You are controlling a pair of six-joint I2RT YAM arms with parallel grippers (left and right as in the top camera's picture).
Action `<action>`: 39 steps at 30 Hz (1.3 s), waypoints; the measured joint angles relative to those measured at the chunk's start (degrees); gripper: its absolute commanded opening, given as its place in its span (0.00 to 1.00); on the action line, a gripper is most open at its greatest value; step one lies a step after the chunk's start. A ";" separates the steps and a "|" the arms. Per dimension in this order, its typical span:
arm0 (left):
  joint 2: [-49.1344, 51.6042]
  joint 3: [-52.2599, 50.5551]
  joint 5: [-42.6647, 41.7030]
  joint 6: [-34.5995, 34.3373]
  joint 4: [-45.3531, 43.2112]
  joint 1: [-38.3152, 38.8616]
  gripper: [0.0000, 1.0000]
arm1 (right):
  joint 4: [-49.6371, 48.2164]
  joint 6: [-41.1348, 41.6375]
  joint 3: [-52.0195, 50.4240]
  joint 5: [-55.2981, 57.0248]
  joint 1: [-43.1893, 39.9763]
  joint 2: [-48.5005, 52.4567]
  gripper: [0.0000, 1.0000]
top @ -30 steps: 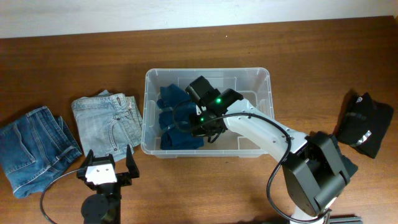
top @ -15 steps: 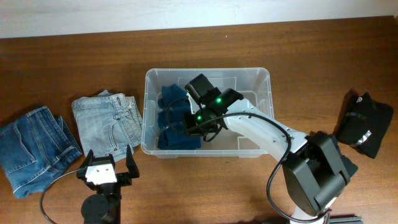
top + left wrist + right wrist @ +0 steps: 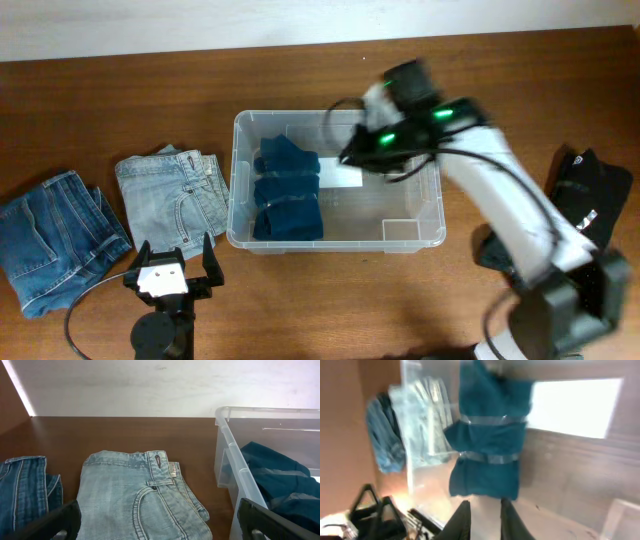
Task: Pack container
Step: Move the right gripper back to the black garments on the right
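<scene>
I am hovering my right fingers [image 3: 461,520], narrowly parted and empty, over the container [image 3: 236,180], where a folded teal garment [image 3: 288,195] is lying at its left end. My left fingers [image 3: 55,522] are gaping wide near its front-left corner, beside light jeans [image 3: 170,195].

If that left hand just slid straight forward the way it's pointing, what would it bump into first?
Probably the folded light-blue jeans, lying right ahead of the left hand, if it travels low enough.

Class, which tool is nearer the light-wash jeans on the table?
Left. The left tool sits just below the light-wash jeans in the overhead view; the right tool is over the container.
</scene>
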State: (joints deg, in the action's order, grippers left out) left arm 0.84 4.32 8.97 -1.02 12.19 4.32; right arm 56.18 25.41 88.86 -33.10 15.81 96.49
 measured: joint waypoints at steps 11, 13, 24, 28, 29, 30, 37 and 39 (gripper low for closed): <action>0.00 0.00 0.00 0.00 -0.02 0.00 0.99 | 18.49 -12.35 2.38 4.79 -36.87 -12.46 0.49; 0.00 0.00 -0.02 0.00 -0.02 0.00 0.99 | 19.67 -15.19 2.38 5.75 -45.31 -12.31 0.53; 0.00 0.00 0.00 0.00 -0.02 0.00 1.00 | 15.45 -18.56 2.38 5.60 -76.17 -7.58 0.63; 0.00 0.00 0.00 0.00 0.00 0.00 0.99 | 11.50 -18.45 2.38 6.19 -76.91 -3.54 0.80; 0.00 0.00 -0.02 0.00 0.00 0.00 0.99 | 10.45 -18.38 2.38 6.73 -76.91 -2.08 0.84; 0.00 0.00 0.00 0.00 0.00 0.00 0.99 | 9.66 -18.36 2.38 7.23 -76.91 -0.81 0.89; 0.00 0.00 0.00 -0.02 0.00 0.00 0.99 | 4.31 -22.88 2.38 8.72 -76.91 7.82 0.91; 0.00 0.00 0.00 0.00 -0.02 0.00 0.99 | 2.36 -24.26 2.38 8.87 -76.91 9.35 0.91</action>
State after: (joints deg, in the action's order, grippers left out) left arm 0.84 4.32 8.97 -1.02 12.16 4.32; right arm 58.54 1.15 91.24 -24.23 -61.10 105.84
